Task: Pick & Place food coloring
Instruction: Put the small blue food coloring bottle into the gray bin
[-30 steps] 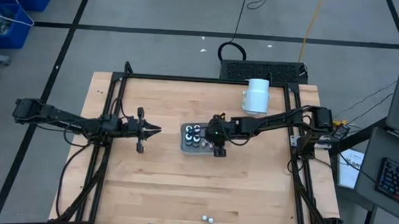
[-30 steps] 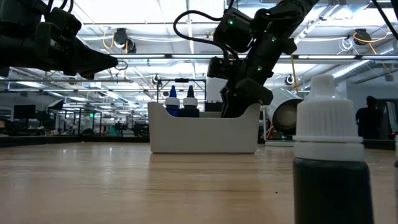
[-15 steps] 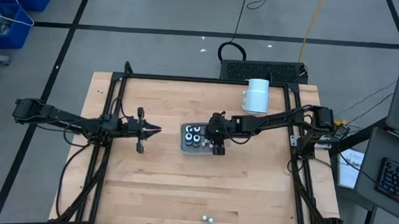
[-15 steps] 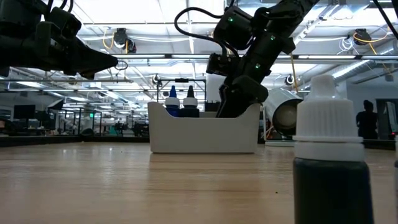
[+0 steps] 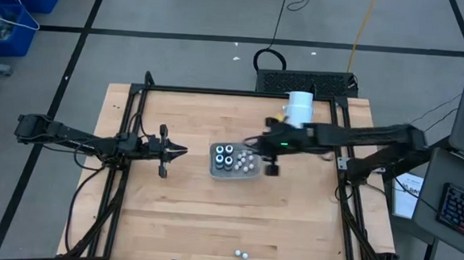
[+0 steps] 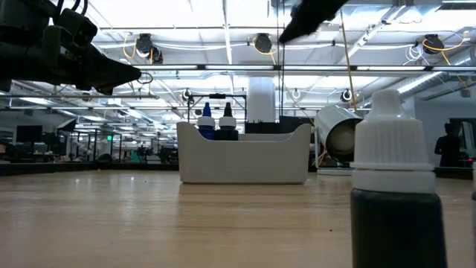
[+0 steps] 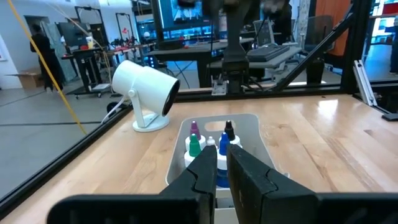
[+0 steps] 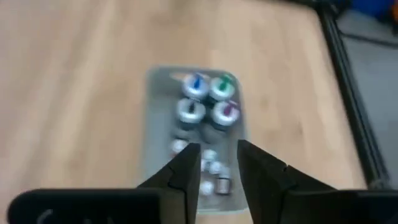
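A wooden table (image 5: 178, 215) stands in a big, bright workshop. The food coloring bottles (image 5: 227, 155) sit in the pale tray (image 5: 216, 169) mid-table. Only the low view shows another bottle (image 6: 393, 201) up close. The right gripper (image 5: 262, 142), fingers parted and empty, has risen from the tray. The left gripper (image 5: 176, 151) hovers beside the tray, nearly clenched, empty.
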Motion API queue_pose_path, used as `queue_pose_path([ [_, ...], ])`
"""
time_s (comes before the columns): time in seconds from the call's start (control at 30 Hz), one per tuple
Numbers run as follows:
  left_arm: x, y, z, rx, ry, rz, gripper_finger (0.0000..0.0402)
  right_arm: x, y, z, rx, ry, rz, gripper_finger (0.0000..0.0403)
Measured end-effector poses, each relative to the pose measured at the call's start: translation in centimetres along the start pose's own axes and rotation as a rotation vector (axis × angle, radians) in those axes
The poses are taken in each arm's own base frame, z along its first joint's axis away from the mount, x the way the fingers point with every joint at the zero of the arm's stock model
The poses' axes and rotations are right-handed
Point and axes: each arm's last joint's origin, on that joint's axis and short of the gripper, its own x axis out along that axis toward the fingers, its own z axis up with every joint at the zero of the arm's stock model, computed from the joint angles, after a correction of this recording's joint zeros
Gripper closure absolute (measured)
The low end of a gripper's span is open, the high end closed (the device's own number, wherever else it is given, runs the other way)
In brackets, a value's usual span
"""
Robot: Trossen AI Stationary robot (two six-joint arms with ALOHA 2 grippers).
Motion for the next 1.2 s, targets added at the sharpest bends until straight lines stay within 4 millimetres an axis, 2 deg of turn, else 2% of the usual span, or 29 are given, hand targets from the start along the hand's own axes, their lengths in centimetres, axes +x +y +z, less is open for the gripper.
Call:
queue_pose_path([
  [0.1,0.0,0.0,0.0,-0.013,0.000,0.000,0.0357,-4.2,1.1,0.2,0.001,-0.091,0.099,0.0329],
  [0.2,0.0,0.0,0.0,-0.019,0.000,0.000,0.0357,-7.5,2.2,-0.6,0.055,-0.172,0.136,0.0362],
  [0.3,0.0,0.0,0.0,-0.020,0.000,0.000,0.0357,-9.6,3.2,-2.4,0.087,-0.239,0.121,0.0394],
  [0.37,0.0,0.0,0.0,-0.027,0.000,0.000,0.0357,-10.1,3.8,-4.1,0.105,-0.290,0.126,0.0397],
  [0.43,0.0,0.0,0.0,-0.044,0.000,0.000,0.0357,-10.1,4.3,-5.8,0.138,-0.352,0.145,0.0393],
  [0.6,0.0,0.0,0.0,-0.070,0.000,0.000,0.0357,-7.9,5.8,-10.3,0.167,-0.425,0.200,0.0401],
  [0.8,0.0,0.0,0.0,-0.071,0.000,0.000,0.0357,-5.9,7.2,-14.2,0.156,-0.517,0.255,0.0402],
  [1.03,0.0,0.0,0.0,-0.067,0.000,0.000,0.0357,-5.4,6.7,-18.0,0.145,-0.645,0.234,0.0402],
  [1.2,0.0,0.0,0.0,-0.032,0.000,0.001,0.0357,-4.8,6.7,-19.5,0.110,-0.801,0.207,0.0402],
])
